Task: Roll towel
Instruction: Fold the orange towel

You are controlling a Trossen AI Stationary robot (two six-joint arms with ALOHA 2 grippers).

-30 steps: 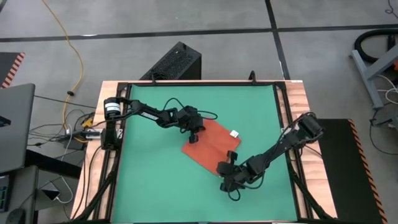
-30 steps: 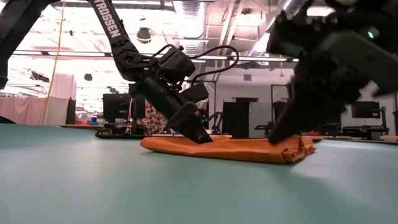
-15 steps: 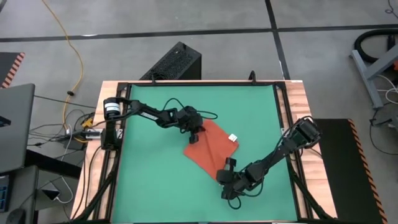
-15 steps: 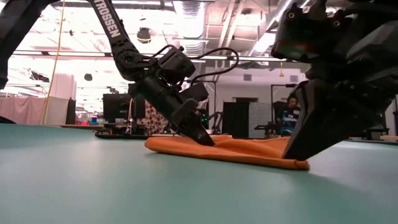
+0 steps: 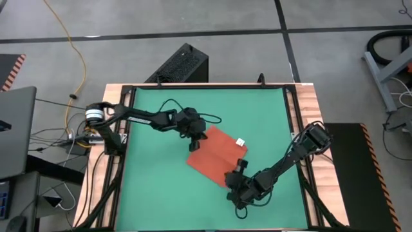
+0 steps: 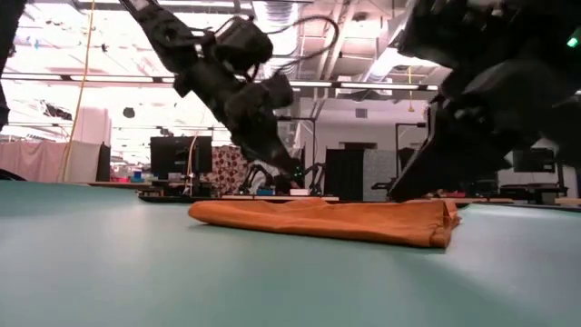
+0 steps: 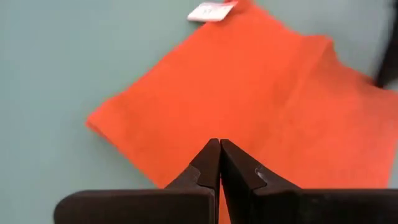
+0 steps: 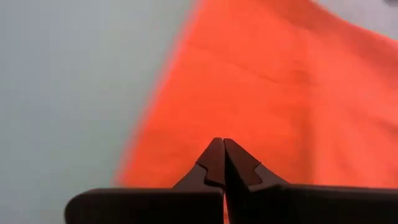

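At frame centre in the high view, the towel point(image 5: 217, 158) lies flat on the green table point(image 5: 154, 193). Left gripper point(image 5: 193, 144) and right gripper point(image 5: 233, 178), fingers closed and empty, flank it. Soft, light, limp cloth: best pinched at a corner edge.

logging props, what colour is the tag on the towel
White, on the orange-red towel; the tag shows best in the left wrist view.

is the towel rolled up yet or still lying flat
Flat, not rolled: the towel lies spread on the green table, low in the low view, one end slightly bunched. Both grippers are shut above it.
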